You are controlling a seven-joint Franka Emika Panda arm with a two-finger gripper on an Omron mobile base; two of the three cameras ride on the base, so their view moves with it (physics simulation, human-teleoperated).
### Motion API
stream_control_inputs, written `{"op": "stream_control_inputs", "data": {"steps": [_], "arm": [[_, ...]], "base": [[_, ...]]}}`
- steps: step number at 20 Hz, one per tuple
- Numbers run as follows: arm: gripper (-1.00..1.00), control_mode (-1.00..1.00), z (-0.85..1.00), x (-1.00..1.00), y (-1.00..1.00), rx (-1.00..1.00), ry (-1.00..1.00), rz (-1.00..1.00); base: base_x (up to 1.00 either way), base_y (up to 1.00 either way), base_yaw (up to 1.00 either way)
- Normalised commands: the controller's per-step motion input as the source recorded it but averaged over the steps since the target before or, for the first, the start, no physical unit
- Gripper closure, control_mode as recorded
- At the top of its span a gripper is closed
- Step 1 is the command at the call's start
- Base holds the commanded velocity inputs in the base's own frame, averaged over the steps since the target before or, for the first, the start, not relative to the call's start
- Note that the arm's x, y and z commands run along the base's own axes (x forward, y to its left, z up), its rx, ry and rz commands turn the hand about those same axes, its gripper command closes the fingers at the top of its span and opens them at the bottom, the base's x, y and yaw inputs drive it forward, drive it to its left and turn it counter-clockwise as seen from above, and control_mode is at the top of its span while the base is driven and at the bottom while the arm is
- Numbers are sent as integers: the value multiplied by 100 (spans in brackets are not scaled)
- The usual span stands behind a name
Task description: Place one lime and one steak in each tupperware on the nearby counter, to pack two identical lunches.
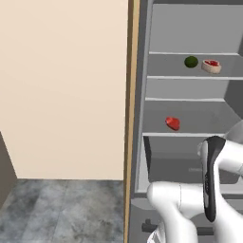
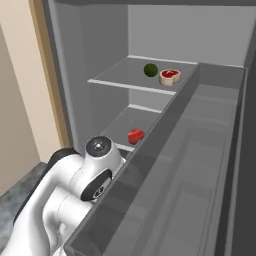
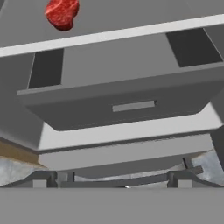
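With jaws spread and empty, the gripper (image 3: 112, 183) faced the fridge, likely needing to rise toward the red steak (image 3: 62, 13).

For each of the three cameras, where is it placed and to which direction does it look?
Left base view: behind the arm's left, facing the open fridge shelves; white arm lower right.
Right base view: behind its right, along the fridge door; arm lower left.
Hand view: on the hand, facing the fridge drawer.
All three show the red steak; both base views show the dark lime.
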Motion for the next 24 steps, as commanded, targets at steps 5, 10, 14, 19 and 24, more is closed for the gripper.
{"op": "stream_control_inputs", "data": {"steps": [5,10,14,19,24], "arm": [[-100,-100,69,50,20,-4,1,0],[-100,-100,91,56,42,-1,0,0],[-100,-100,34,88,6,0,0,0],[-100,-100,-3,100,0,0,0,0],[-100,-100,-9,49,0,0,1,0]], "base": [[0,0,0],[0,0,0],[0,0,0],[0,0,0],[0,0,0]]}}
